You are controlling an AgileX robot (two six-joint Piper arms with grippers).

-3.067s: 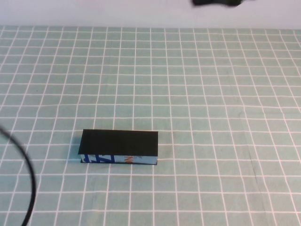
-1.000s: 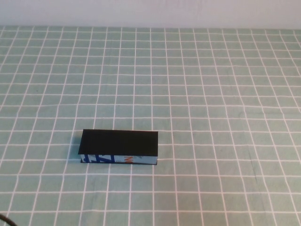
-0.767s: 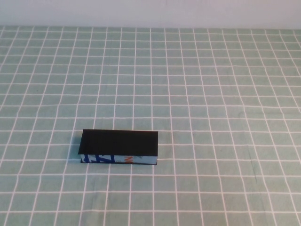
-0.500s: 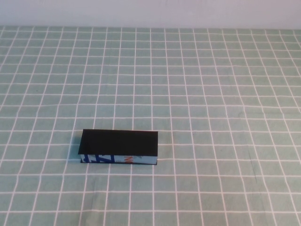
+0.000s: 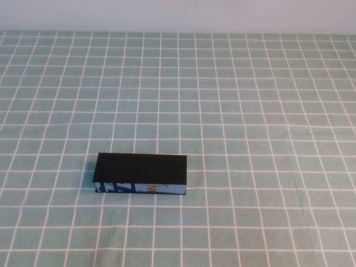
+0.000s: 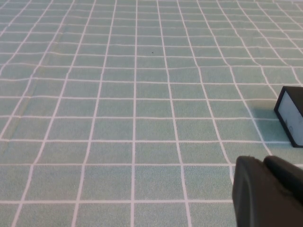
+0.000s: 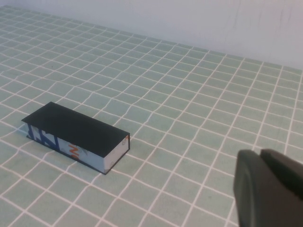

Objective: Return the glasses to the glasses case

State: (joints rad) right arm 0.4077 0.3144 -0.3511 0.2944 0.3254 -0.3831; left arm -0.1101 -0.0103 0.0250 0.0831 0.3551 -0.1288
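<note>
The glasses case (image 5: 140,168) lies flat on the green checked cloth, left of centre near the front, with its lid closed and its printed strip facing the robot. It also shows in the right wrist view (image 7: 75,131), and one end of it in the left wrist view (image 6: 291,113). The glasses are out of view. My left gripper (image 6: 264,163) hovers over the cloth to the left of the case, fingers together and empty. My right gripper (image 7: 260,155) hovers well to the right of the case, fingers together and empty. Neither gripper shows in the high view.
The green cloth with a white grid (image 5: 250,111) covers the whole table. A pale wall (image 5: 178,14) runs along the far edge.
A black cable at the lower left of the high view and a dark shape at the top edge have left the frame. The case has not moved.
</note>
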